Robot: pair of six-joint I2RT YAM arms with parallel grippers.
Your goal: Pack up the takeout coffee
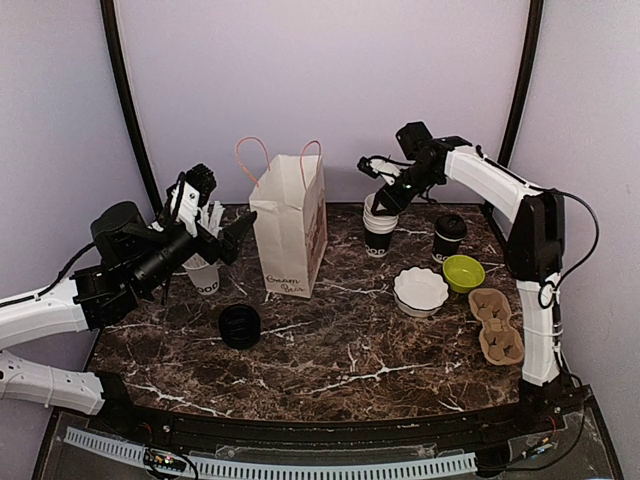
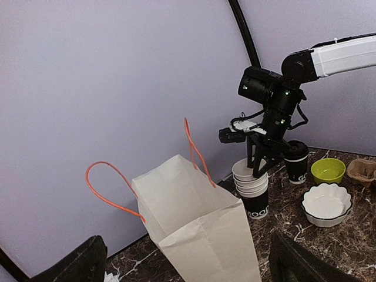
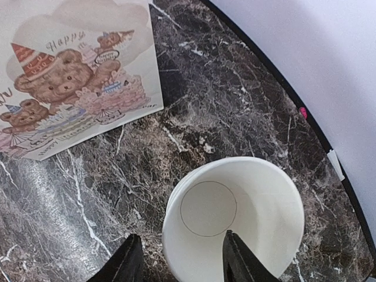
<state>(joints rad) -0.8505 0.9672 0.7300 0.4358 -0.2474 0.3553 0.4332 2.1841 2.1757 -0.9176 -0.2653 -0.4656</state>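
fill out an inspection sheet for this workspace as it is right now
surface: dark marble-pattern table, no spills seen
job's things: one lidded black coffee cup upright at back right; paper bag standing mid-table
clutter: stack of lidless cups, green bowl, white scalloped bowl, empty cardboard cup carrier, black lids, white cup of sticks
grippers: left gripper wide open, in the air left of the bag; right gripper fingers apart, straddling the top cup's rim, one inside, one outside
cables: black cable looping off the right arm, above the table
surroundings: pale walls, black curved poles
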